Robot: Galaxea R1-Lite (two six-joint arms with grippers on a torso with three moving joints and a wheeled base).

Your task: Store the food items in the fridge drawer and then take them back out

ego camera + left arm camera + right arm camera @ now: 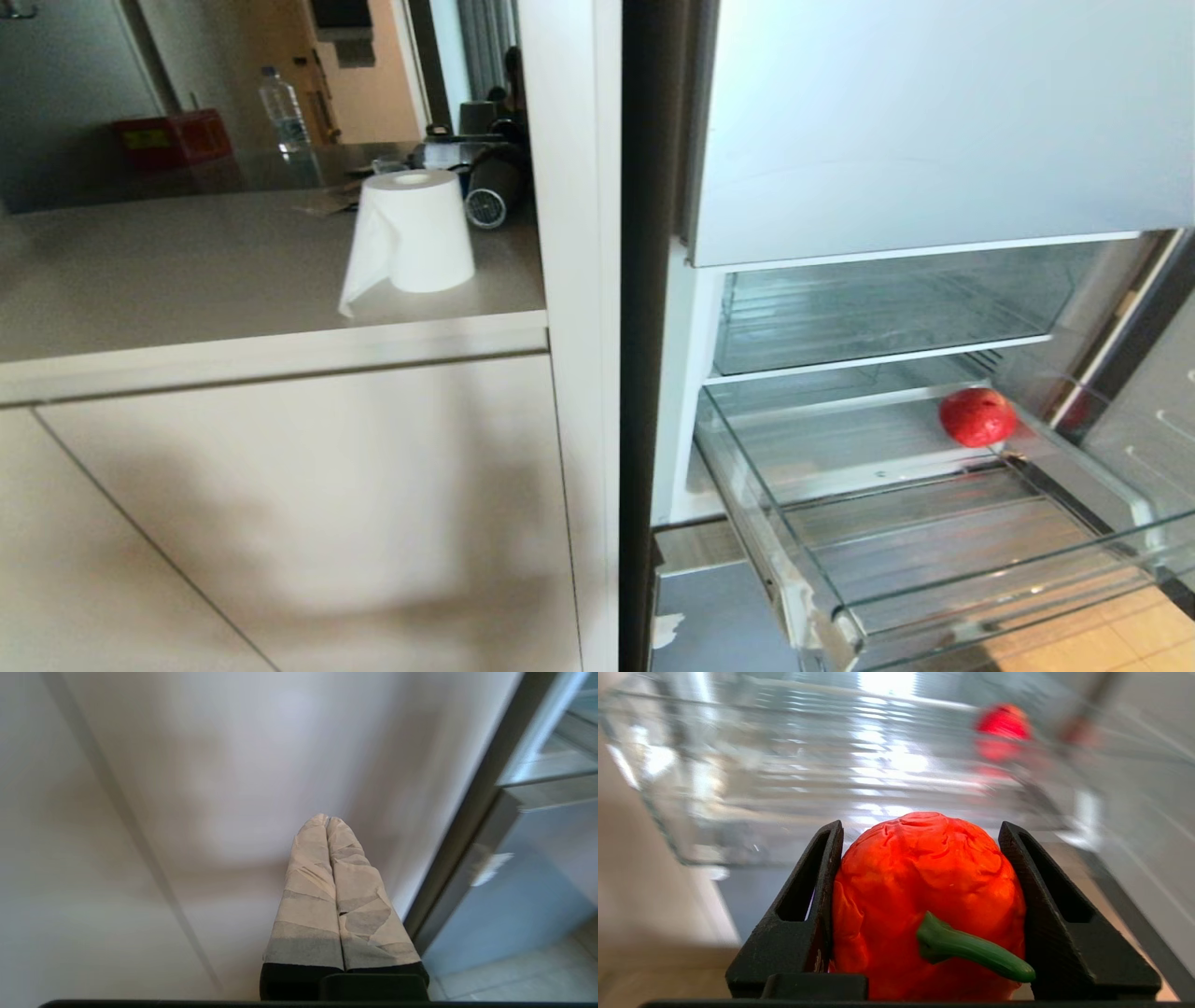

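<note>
Left claw (pixel 328 823) is clenched, empty, facing the cabinet (pixel 187 788). Right claw (pixel 920 830) grasps an orange fruit (pixel 924 891), stem toward five o'clock. The drawer (pixel 668 826) lies ahead at twelve, a red fruit (pixel 1003 722) inside at one o'clock.

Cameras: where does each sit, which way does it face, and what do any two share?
Head: on the robot's head, looking down at a counter and the open drawer; no arm shows.
Left wrist: behind the shut left gripper, facing a cabinet panel.
Right wrist: behind the right gripper clamping an orange-red fruit, facing the drawer.
Shared: head and right wrist both show the red fruit inside the drawer.
</note>
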